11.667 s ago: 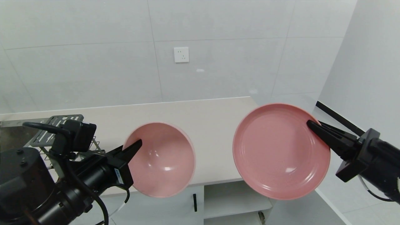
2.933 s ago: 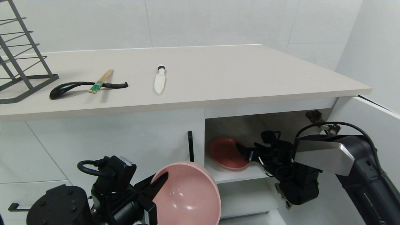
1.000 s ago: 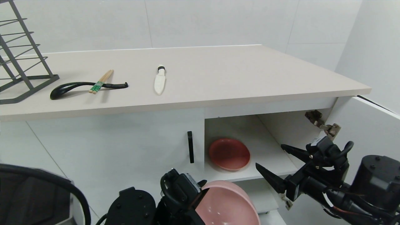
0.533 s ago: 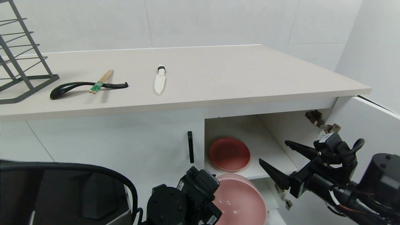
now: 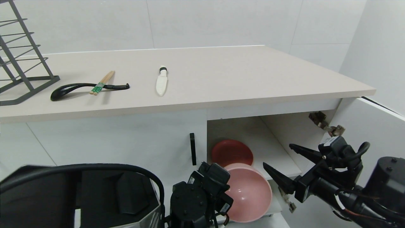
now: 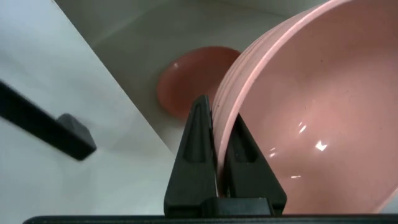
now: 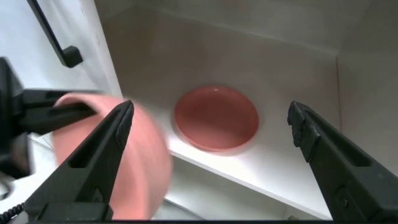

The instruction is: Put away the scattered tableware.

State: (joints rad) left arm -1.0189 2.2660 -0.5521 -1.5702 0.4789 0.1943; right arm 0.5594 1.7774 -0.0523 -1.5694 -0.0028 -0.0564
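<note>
A pink bowl [image 5: 251, 193] hangs tilted in front of the open cabinet, just below and in front of its shelf [image 5: 278, 161]. My left gripper [image 5: 228, 187] is shut on its rim; the left wrist view has the two fingers [image 6: 200, 134] pinching the bowl [image 6: 305, 124] wall. A pink plate [image 5: 232, 152] lies flat on the shelf, also seen past the bowl as the plate [image 6: 186, 90]. My right gripper [image 5: 277, 155] stands open and empty outside the cabinet, to the right of the bowl. Its wrist view looks in at the plate [image 7: 216, 118], with the bowl [image 7: 124, 165] at one side.
On the countertop [image 5: 237, 76] lie a black spoon [image 5: 72, 88], chopsticks [image 5: 102, 82] across it, and a white knife [image 5: 161, 81]. A dark wire rack [image 5: 19, 60] stands far left. The open cabinet door [image 5: 367, 120] is at right; the closed door's handle [image 5: 192, 148] is beside the opening.
My left arm has carried the bowl down and to the right, close to the shelf edge. Before that my right gripper let go of the plate on the shelf and drew back; it now holds still.
</note>
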